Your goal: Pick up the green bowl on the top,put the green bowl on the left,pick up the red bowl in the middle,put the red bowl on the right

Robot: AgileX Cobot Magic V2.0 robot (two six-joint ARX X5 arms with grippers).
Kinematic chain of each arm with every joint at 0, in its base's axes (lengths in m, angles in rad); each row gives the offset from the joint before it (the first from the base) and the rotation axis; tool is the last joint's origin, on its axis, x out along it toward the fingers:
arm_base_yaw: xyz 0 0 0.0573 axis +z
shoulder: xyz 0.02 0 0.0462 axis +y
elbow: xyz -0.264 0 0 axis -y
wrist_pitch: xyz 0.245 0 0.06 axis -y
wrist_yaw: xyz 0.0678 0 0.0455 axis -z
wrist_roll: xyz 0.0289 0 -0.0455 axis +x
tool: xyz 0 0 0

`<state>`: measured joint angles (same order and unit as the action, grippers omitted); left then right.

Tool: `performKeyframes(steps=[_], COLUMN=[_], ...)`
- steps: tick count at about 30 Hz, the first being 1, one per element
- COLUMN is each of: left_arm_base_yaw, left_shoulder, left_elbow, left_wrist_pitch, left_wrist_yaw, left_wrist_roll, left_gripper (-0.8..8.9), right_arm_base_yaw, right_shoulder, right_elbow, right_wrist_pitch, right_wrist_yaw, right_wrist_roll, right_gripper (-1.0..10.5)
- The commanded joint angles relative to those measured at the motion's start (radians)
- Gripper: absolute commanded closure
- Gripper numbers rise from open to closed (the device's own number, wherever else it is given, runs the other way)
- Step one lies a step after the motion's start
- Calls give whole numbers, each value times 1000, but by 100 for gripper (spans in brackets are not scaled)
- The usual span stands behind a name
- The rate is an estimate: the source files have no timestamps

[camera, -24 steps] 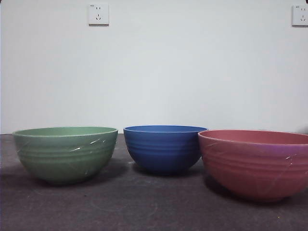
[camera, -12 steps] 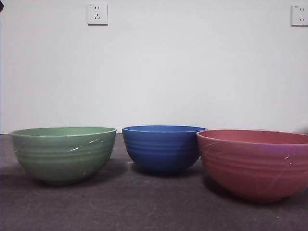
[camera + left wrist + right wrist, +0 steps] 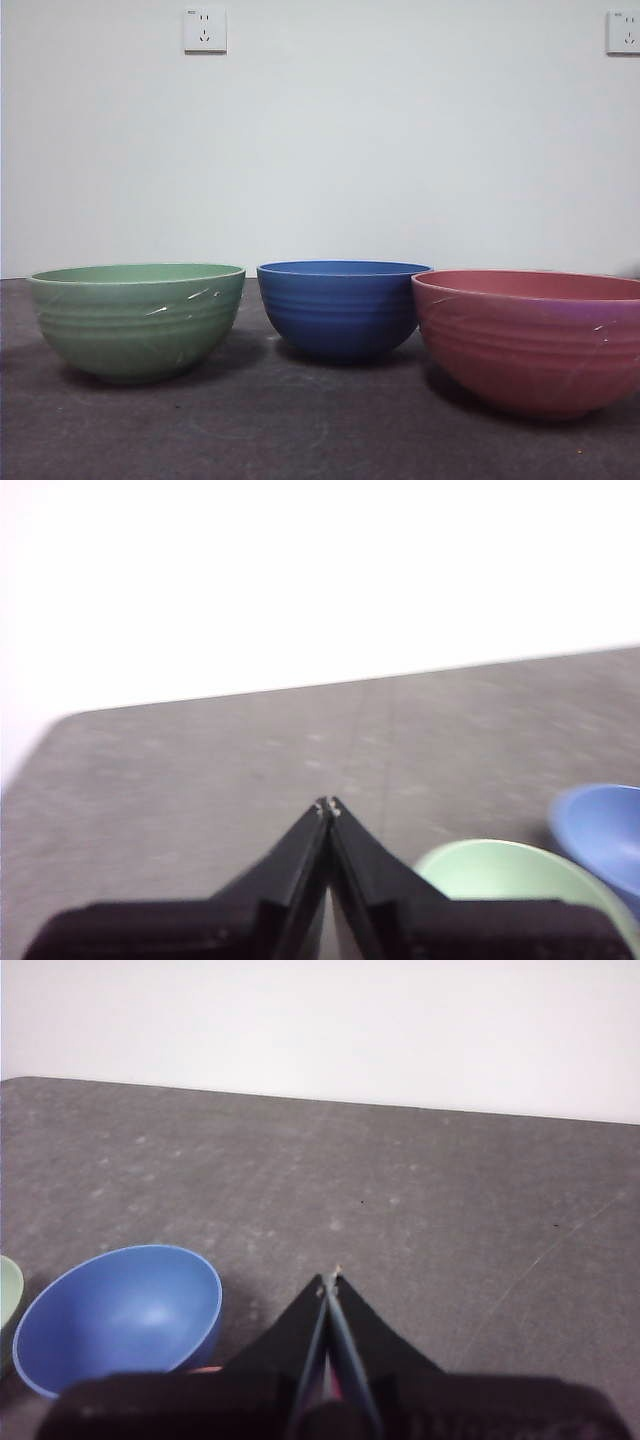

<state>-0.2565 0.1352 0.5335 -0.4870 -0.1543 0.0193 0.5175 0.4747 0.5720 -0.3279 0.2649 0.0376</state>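
**Already apart — bowls placed, hands drawn back**

Now standing in a row on the dark worktop (image 3: 300,440): green bowl (image 3: 137,318) at the left, blue bowl (image 3: 341,308) in the middle, red bowl (image 3: 530,340) at the right and nearest the front camera. No stacking anywhere; each upright, the red rim close beside the blue one, whether touching cannot be told. Judging by that layout, both placements look done, leaving only the retreat.

Left hand (image 3: 328,806) pressed together, empty, raised over the worktop with the green bowl just beside it. Right hand (image 3: 330,1278) likewise pressed together and holding nothing, the blue bowl near it, a sliver of red peeking by its base.

To finish well: keep both hands high and clear of the rims — a low sweep could clip a light bowl and slide it. Leave the row as it lies.
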Motion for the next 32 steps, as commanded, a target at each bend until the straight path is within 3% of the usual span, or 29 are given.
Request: performKeyframes(steps=[1, 9, 14, 32], left_arm_base_yaw=[62, 144, 161, 174], left_shoulder=[-56, -121, -121, -121], left_elbow=[-127, -399, -475, -504], left_wrist_pitch=[95, 260, 295, 235], left_wrist_yaw=[29, 237, 240, 234], left_wrist_roll=[34, 25, -18, -19], left_gripper=[817, 817, 817, 817], right_arm_base_yaw=[0, 1, 0, 0], right_shoulder=[-1, -1, -1, -1], right_elbow=[-6, -6, -6, -6], right_wrist_pitch=[-11, -25, -25, -25], right_wrist_yaw=[3, 3, 3, 3], right_wrist_roll=[9, 9, 9, 9], right_gripper=[963, 963, 963, 963])
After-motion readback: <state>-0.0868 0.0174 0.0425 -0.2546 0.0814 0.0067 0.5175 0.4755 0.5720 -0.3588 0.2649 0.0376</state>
